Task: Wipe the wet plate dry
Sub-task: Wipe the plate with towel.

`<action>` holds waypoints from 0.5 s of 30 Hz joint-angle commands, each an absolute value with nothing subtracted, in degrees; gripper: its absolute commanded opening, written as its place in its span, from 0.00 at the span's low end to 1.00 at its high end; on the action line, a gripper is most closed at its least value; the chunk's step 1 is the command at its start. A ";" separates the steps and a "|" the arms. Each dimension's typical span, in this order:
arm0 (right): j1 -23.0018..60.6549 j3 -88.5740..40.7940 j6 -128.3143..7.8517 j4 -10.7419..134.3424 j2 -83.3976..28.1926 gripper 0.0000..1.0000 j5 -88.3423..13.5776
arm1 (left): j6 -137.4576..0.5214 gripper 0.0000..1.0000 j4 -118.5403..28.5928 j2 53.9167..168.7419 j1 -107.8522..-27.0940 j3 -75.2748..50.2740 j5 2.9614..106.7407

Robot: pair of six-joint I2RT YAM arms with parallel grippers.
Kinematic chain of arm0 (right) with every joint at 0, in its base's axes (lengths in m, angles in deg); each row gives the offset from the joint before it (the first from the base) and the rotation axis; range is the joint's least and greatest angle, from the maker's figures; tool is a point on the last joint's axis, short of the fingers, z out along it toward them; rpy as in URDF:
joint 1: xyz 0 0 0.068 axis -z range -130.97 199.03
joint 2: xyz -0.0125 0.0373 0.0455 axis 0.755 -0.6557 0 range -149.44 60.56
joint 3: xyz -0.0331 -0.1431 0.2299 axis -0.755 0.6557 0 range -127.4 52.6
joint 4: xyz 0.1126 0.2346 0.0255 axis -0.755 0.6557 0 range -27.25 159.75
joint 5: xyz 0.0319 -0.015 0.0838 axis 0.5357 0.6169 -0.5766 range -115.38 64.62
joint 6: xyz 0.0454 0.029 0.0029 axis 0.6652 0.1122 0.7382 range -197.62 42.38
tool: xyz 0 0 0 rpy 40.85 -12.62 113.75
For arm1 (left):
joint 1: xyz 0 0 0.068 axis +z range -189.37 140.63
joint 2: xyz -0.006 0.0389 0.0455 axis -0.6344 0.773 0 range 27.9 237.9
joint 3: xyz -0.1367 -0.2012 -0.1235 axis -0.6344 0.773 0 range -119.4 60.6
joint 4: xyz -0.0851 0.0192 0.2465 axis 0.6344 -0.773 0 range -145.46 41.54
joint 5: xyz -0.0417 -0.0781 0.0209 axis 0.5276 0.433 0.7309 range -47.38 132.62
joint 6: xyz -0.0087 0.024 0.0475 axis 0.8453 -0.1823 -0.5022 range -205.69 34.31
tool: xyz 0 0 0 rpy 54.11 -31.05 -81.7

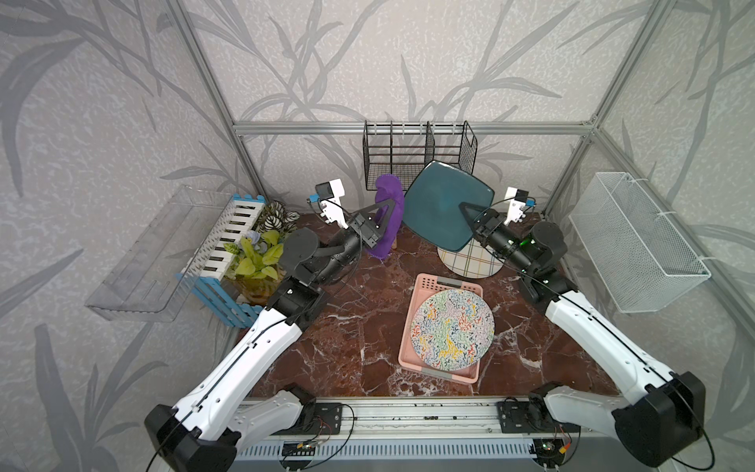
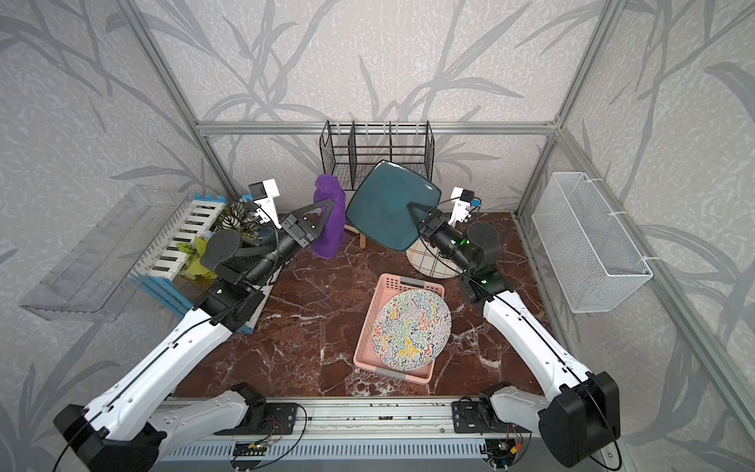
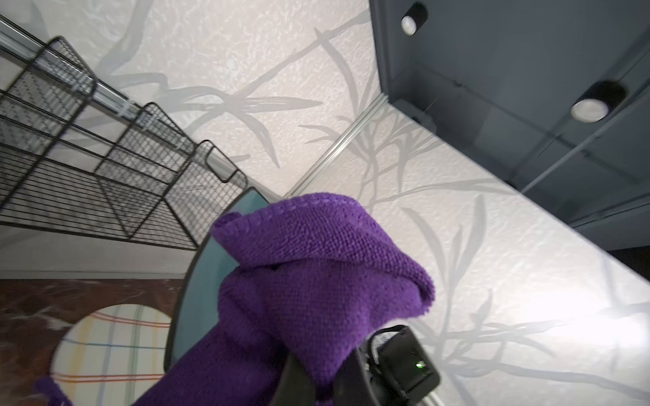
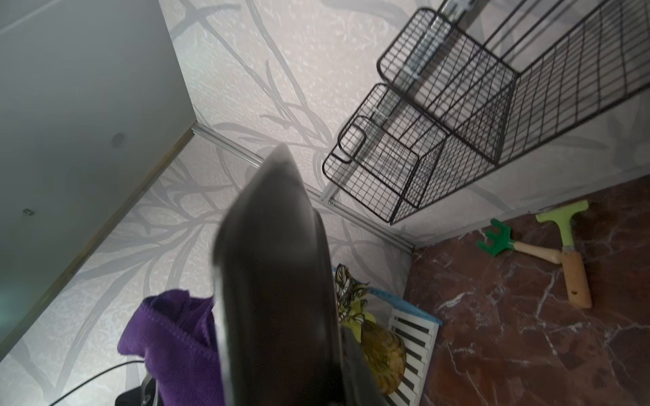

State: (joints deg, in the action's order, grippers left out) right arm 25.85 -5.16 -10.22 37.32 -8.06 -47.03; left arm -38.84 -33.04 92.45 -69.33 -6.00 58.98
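At the right gripper (image 1: 464, 207): clenched on the right-hand edge of the teal plate (image 1: 437, 200). Holds it clear of the marble tabletop (image 1: 359, 327), tilted, with the glazed face toward both top views and the dark underside (image 4: 274, 281) toward the right wrist view.

At the left gripper (image 1: 386, 212): clenched on the purple cloth (image 1: 390, 188). Holds it bunched and upright, folded top above the fingers, tail hanging below.

Edges:
- Left edge of the teal plate just beside the purple cloth in both top views; contact cannot be confirmed.
- In the left wrist view, purple cloth (image 3: 316, 281) in front of the teal plate (image 3: 200, 281).
- Upper corner of the plate in front of the black wire rack (image 1: 408, 155).
- Lower corner over the plaid round plate (image 1: 470, 263), lying flat on the table.

Open room:
- Bare marble between the left arm and the pink basket (image 1: 429, 282), and along the near edge in front of it.
- Patterned round plate (image 1: 451, 327) in the basket, overhanging its right rim.
- Picket planter (image 1: 228, 241) just beside the left elbow.
- White mesh basket (image 1: 637, 241) on the right wall, apart from the right arm.
- Green toy rake (image 4: 496, 242) and green scraper (image 4: 566, 225) on the marble below the rack.
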 commanded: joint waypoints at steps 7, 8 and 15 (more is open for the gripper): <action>17.80 -2.77 -15.35 28.16 -3.21 0.00 -51.07 | -61.67 0.00 -54.28 107.09 -65.68 -18.18 59.87; 16.04 -2.74 -16.13 29.01 -3.43 0.00 -50.94 | -63.86 0.00 -56.56 109.12 -65.96 -20.86 62.24; 16.09 -5.85 -15.78 27.71 -4.95 0.00 -45.38 | -71.21 0.00 -64.37 114.68 -73.53 -24.16 66.34</action>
